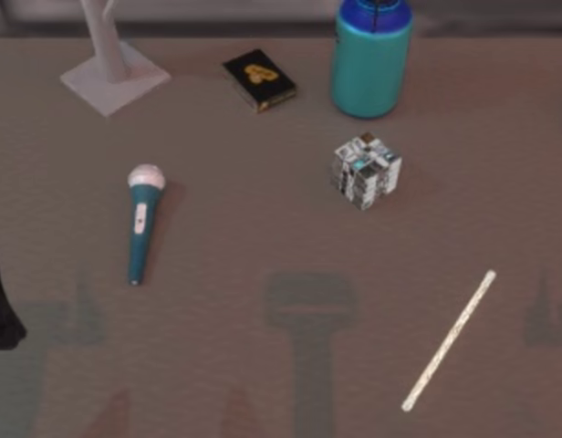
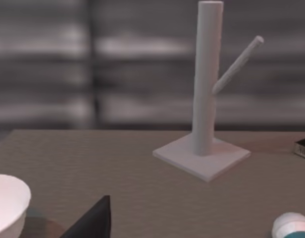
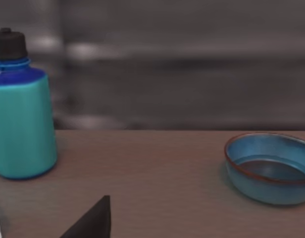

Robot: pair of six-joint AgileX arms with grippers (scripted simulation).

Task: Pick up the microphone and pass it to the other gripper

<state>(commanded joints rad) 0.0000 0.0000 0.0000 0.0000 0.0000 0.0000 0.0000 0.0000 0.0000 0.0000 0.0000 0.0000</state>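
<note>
One microphone (image 1: 142,222) lies flat on the worktop (image 1: 263,237), left of centre, untouched. Also present: one bottle (image 1: 370,59), one cube (image 1: 366,170), one stick (image 1: 449,339), one stand (image 1: 112,59). Left arm (image 1: 2,301) at left edge; hand states cannot be told.

Overhead camera looks straight down on the counter (image 1: 263,228). The left wrist camera sits low, facing level across the surface toward the white peg stand (image 2: 207,99) ahead of its tool, a stand the overhead view shares. The right wrist camera, equally low, faces the teal bottle (image 3: 21,124), also seen from above, and a blue bowl (image 3: 269,168).
</note>
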